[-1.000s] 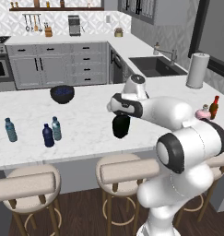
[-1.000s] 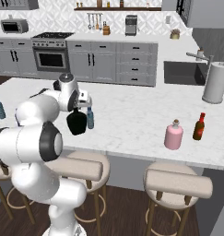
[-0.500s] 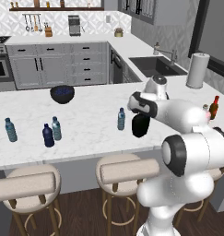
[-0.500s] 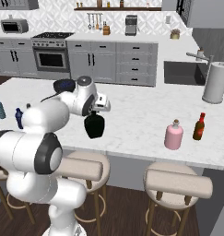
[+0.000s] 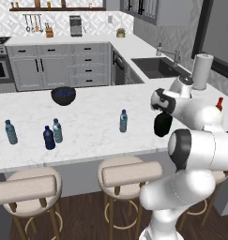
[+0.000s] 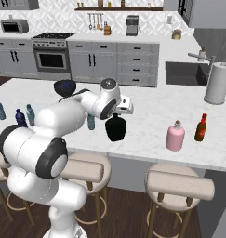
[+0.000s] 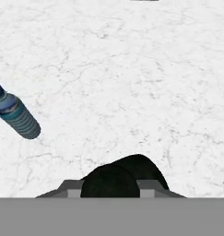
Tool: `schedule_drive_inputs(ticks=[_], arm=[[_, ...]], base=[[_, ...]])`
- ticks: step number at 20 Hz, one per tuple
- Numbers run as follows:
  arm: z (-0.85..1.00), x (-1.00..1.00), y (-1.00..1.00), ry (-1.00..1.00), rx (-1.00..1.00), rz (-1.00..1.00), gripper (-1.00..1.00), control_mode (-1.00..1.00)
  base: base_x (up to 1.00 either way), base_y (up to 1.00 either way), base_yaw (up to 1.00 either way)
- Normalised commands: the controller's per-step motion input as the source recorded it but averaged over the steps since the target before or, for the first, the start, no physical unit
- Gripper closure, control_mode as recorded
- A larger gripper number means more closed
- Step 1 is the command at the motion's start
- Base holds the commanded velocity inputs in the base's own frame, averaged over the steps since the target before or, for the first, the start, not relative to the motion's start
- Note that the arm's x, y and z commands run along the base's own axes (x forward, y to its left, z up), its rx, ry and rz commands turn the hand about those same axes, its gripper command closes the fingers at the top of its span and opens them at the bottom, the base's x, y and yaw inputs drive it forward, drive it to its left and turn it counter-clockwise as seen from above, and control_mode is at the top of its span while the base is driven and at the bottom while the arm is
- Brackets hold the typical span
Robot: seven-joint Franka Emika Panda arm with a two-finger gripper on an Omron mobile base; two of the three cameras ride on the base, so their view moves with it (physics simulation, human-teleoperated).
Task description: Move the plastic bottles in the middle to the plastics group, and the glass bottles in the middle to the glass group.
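Clenched on the neck of the black flask [image 6: 116,129], the end effector [image 6: 119,111] is holding it up off the white marble worktop [image 6: 147,123], the flask's rounded body hanging just below the fingers. In the hand view the flask's [image 7: 118,177] black top is sitting between the two finger tips, with marble beneath. One pale water bottle [image 5: 123,121] is standing on the worktop near the end effector, on its left. Well beyond it to the left are standing the dark navy bottle [image 5: 49,138] and a translucent bottle [image 5: 57,131] side by side, with a teal bottle [image 5: 11,132] farther out. To the end effector's right, the pink bottle [image 6: 175,136] and the red-capped brown bottle [image 6: 201,128] are standing together.
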Motion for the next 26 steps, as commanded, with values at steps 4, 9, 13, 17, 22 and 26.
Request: schedule_drive_inputs(ticks=[4,9,13,17,22,26], arm=[[0.2,0.29,-0.65,0.0,-0.08,0.03,1.0,-1.0],[0.03,0.37,-0.56,0.0,-0.07,0.04,1.0,-1.0],[0.0,0.02,-0.24,0.0,0.0,0.0,1.0,-1.0],[0.0,-0.05,-0.19,-0.18,0.0,0.0,1.0,-1.0],[0.0,-0.01,-0.33,-0.09,0.0,0.0,1.0,-1.0],[0.0,-0.05,-0.35,0.0,0.0,0.0,1.0,-1.0]], base=[[0.0,0.0,0.0],[0.0,0.0,0.0],[0.0,0.0,0.0],[0.0,0.0,0.0],[0.0,0.0,0.0],[0.0,0.0,0.0]])
